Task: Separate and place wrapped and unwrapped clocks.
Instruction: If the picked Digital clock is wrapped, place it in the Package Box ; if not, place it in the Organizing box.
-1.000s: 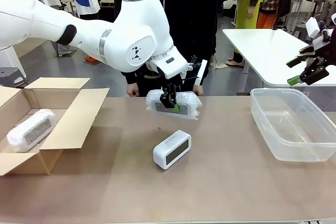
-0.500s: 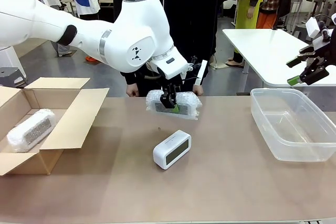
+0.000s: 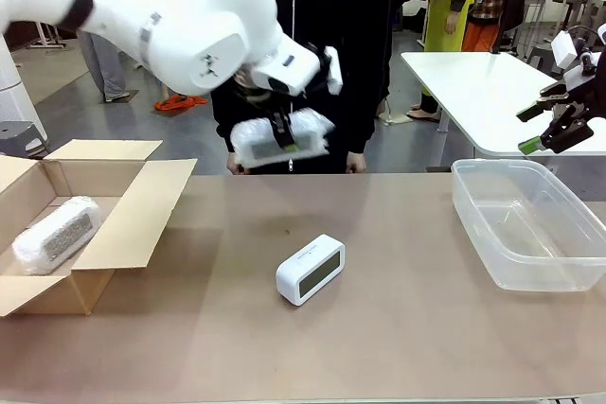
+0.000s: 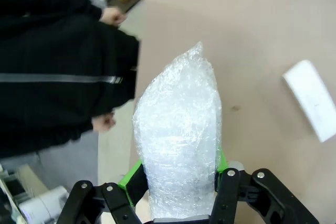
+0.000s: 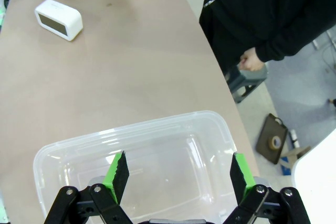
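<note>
Above the far edge of the bench (image 3: 407, 347), a little left of its middle, one bubble-wrapped clock (image 3: 251, 149) hangs in the air. It is clamped across its middle by the left hand (image 3: 282, 137). The left wrist view shows the wrap bulging out past the green fingers (image 4: 131, 174), with the bundle's far end tapering to a point over bare bench top. It touches no surface below and sits just in front of the dark jacket of the person (image 3: 327, 35) standing at that edge. Below it and nearer the robot, the bare clock (image 3: 311, 270) rests near the bench's centre. It is turned at an angle with its dark screen toward the robot's side, and there is open surface all around it. A second wrapped clock (image 3: 55, 234) lies inside the open cardboard box (image 3: 142, 201) at the left edge. The box's flaps fold outward, and the right flap reaches toward the middle. The stretch of bench between that flap and the bare clock is free. A clear plastic tub (image 3: 471, 198) sits at the right edge, its floor bare, well apart from the bare clock. The right hand (image 3: 527, 130) hovers above the tub's far side with its jaws spread wide. Its own wrist view looks down into the tub between the parted green pads.
</note>
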You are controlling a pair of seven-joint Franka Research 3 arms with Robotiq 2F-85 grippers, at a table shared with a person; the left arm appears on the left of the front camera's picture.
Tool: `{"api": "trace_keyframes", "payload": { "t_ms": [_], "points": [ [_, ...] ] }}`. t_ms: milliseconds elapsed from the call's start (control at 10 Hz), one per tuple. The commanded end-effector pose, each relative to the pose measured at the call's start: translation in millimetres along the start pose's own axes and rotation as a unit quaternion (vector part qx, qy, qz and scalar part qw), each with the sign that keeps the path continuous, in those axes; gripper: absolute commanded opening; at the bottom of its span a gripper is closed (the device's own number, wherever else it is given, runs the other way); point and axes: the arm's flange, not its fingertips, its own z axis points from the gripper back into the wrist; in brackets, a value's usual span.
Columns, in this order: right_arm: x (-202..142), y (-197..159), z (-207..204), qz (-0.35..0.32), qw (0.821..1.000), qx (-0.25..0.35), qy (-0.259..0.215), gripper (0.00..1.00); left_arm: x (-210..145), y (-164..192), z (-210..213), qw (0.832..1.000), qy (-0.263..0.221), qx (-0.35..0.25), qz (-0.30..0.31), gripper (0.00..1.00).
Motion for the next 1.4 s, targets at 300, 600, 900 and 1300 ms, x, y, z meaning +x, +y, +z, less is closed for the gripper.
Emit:
{"api": "trace_keyframes", "payload": {
  "t_ms": [300, 600, 900, 1300],
  "points": [
    [0, 0, 0, 0.005, 1.000, 0.001, -0.001, 1.00, -115, 31, 42, 0.977, 0.010, 0.087, 0.195, 0.54],
    [0, 0, 0, 0.005, 1.000, 0.001, -0.001, 1.00, -181, 43, 86, 0.957, -0.038, 0.072, 0.278, 0.54],
    [0, 0, 0, 0.005, 1.000, 0.001, -0.001, 1.00, -234, 40, 91, 0.944, -0.021, 0.032, 0.327, 0.54],
    [0, 0, 0, 0.005, 1.000, 0.001, -0.001, 1.00, -287, 41, 61, 0.929, 0.055, -0.022, 0.365, 0.54]
  ]
}}
